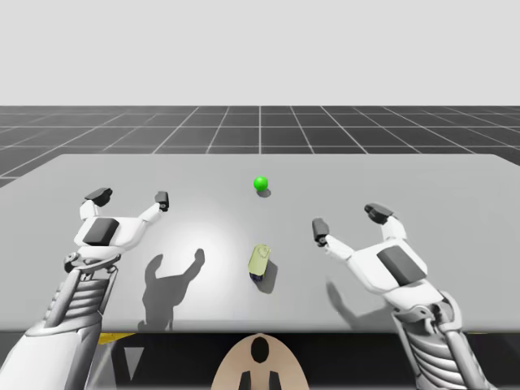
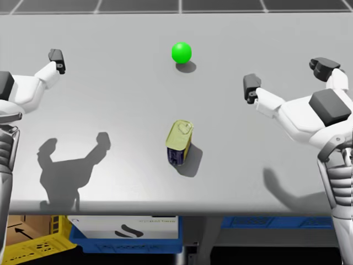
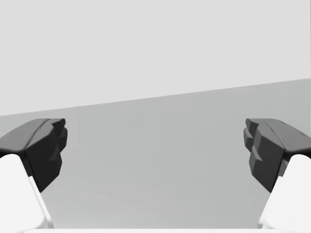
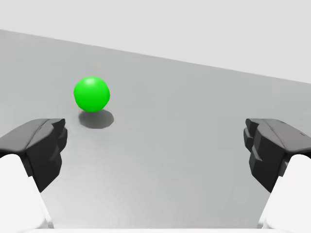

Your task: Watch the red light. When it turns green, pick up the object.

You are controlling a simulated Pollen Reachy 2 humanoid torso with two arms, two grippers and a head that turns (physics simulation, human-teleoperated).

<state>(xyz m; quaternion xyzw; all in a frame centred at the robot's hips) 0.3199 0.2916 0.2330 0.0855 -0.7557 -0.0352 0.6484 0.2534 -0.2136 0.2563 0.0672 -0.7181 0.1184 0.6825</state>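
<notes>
Yellow rectangular can (image 2: pixel 179 142) is sitting mid-table near the front edge, and the light (image 2: pixel 181 52) beyond it is glowing green, so the pick is on.
Left gripper (image 1: pixel 130 196) and right gripper (image 1: pixel 348 221) are both hovering spread wide, carrying nothing. Right is sitting closer, so I'm suggesting it: descending over the can, straddling the narrow sides, closing low. Under the table, a blue bin (image 2: pixel 127 243) is holding a white box (image 2: pixel 124 226).

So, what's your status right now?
Left tool open, right tool open. Light green. Yellow can on table, untouched. Nothing blocks it.
</notes>
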